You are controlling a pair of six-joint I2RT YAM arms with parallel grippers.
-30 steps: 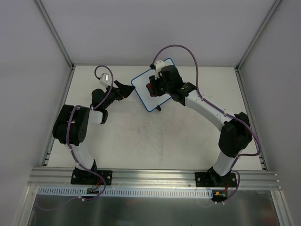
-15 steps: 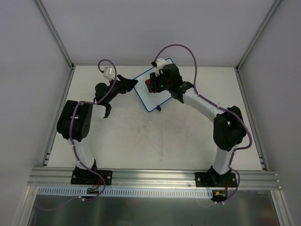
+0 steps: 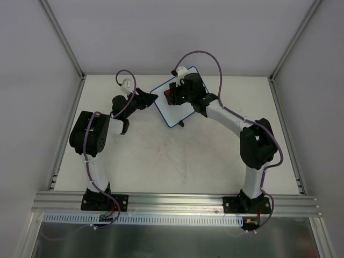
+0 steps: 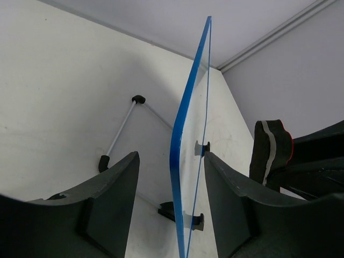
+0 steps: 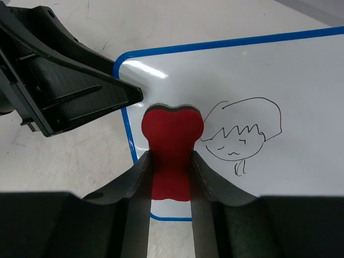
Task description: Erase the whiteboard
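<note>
The whiteboard [image 3: 173, 113] stands tilted on its feet at the back middle of the table, with a blue rim. A black doodle [image 5: 244, 131] of a face is on it. My right gripper [image 3: 172, 97] is shut on the red bone-shaped eraser [image 5: 172, 126] and holds it just off the board, just left of the doodle. My left gripper [image 3: 152, 98] is open at the board's left edge. In the left wrist view the blue edge [image 4: 180, 140] runs between the two fingers [image 4: 113, 188] with a gap on each side. The eraser's side [image 4: 271, 150] shows there too.
The board's thin metal stand leg with black feet [image 4: 121, 129] rests on the table behind it. Grey walls enclose the table at the back and sides. An aluminium rail [image 3: 177, 201] runs along the near edge by the arm bases.
My left gripper has moved right, up to the board's left edge, which now lies between its open fingers. My right gripper has shifted slightly left over the board with the eraser.
</note>
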